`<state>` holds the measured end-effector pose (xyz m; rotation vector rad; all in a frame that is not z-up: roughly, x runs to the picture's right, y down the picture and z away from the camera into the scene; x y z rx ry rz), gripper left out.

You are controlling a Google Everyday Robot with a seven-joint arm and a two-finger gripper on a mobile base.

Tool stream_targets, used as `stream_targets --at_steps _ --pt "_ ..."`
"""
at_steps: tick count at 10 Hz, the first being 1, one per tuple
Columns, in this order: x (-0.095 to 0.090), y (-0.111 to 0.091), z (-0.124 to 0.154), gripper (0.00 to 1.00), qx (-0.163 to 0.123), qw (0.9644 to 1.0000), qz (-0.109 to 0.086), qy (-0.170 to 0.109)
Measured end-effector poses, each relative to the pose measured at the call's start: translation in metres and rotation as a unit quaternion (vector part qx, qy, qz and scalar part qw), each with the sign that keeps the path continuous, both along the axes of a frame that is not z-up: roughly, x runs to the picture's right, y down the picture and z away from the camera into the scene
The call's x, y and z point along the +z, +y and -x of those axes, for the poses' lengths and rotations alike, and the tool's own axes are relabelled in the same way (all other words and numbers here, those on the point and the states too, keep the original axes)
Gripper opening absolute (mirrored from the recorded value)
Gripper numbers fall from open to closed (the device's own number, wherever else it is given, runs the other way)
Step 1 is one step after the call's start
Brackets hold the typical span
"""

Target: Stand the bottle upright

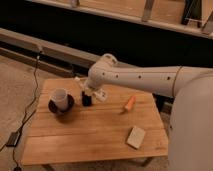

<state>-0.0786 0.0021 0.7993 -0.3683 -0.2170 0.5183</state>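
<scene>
The bottle (pixel 99 93) is a small black shape standing on the wooden table (pixel 95 135), right of the mug. My gripper (pixel 87 99) points down at the table to the right of the white mug (pixel 60 98) on its dark saucer. The gripper tip is well above the tabletop. Whether it touches the bottle cannot be told. My white arm reaches in from the right.
An orange carrot-like piece (pixel 130 102) lies right of the bottle. A flat pale block (pixel 135 136) lies near the table's front right. A black cable (pixel 30 95) runs down the floor on the left. A dark wall and ledge stand behind the table.
</scene>
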Motion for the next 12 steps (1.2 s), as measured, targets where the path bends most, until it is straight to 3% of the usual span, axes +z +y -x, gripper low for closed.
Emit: stream_targets --at_steps 9,11,12 --pt "-0.004 0.001 0.002 0.00 -0.002 1.0000 -0.004 -0.004" --pt "-0.009 -0.009 0.001 0.00 0.000 0.9994 -0.035 -0.005" --pt "-0.011 -0.017 0.000 0.00 0.002 0.9981 -0.060 -0.007"
